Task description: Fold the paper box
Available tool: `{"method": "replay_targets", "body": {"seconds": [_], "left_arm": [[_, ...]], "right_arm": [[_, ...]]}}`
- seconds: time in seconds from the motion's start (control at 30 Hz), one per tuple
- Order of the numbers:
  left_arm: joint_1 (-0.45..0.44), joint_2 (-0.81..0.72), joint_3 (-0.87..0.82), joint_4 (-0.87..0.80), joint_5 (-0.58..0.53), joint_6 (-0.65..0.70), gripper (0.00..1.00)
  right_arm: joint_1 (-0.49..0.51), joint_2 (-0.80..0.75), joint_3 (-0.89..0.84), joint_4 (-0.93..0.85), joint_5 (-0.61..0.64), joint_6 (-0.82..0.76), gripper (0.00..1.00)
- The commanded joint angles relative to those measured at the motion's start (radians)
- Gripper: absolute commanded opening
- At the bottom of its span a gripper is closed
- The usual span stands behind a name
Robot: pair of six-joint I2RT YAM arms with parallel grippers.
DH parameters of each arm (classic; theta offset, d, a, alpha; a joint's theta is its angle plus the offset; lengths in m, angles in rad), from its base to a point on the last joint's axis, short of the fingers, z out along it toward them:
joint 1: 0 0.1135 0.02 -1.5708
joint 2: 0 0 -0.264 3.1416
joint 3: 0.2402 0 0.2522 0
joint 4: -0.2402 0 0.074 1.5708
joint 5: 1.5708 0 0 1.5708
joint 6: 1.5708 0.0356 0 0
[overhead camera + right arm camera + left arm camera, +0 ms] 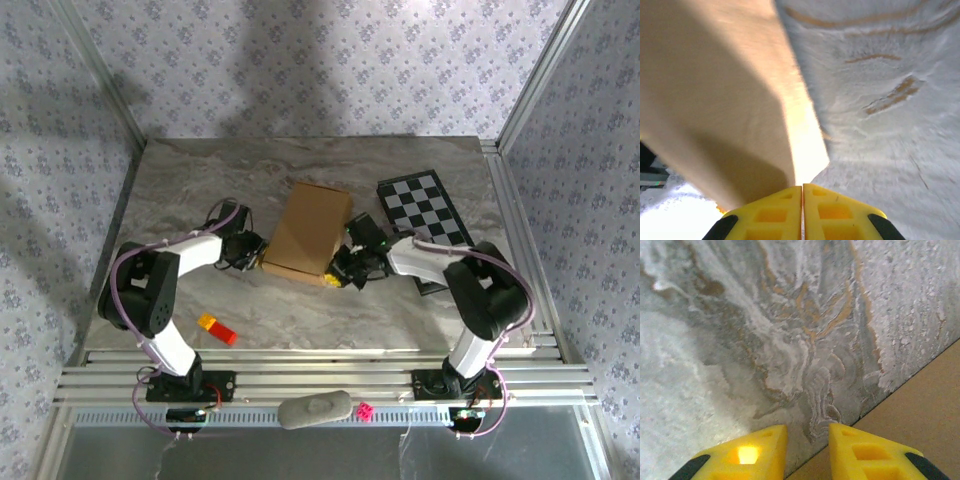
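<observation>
**Box pinned between two pincers, side seams wanting a squeeze**

Nearest the front on the left lies a small orange and yellow block (217, 328), well apart from the work. Past it, the left gripper (808, 427) is low at the left long side of the paper box (308, 230). Its yellow fingers stand a little apart, with only marble table (190, 190) and the box's brown edge showing in the gap. I'd call it open and holding nothing.

The box lies flat in the middle of the table, tilted a touch, looking largely folded into a shallow mailer shape.

At the box's near right corner the right gripper (802, 186) has its fingers pressed together. A brown panel runs right down to the tips, and I cannot tell whether a sliver of it is nipped.

To finish the fold well, I reckon the right side should hold the corner steady while the left closes in square on the side wall. A push low along the crease should keep the panel from bowing or the box from sliding toward the checkered board (425, 212) on the right.

No brand, label or writing can be read anywhere; the cardboard is plain.
</observation>
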Motion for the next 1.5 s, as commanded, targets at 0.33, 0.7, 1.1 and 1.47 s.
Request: {"method": "replay_targets", "body": {"seconds": [0.33,0.7,1.1,1.47], "left_arm": [[0.092,0.205,0.385,-0.216,0.122,0.268,0.32],[0.091,0.479,0.683,-0.201,0.246,0.313,0.31],[0.064,0.549,0.731,-0.184,0.328,0.35,0.3],[0.04,0.572,0.755,-0.19,0.345,0.355,0.3]], "right_arm": [[-0.308,0.237,0.504,-0.406,0.113,-0.598,0.09],[-0.387,0.558,0.795,-0.403,-0.023,-0.623,0.09],[-0.381,0.693,0.915,-0.312,-0.121,-0.646,0.09],[-0.341,0.709,0.908,-0.235,-0.201,-0.639,0.09]]}}
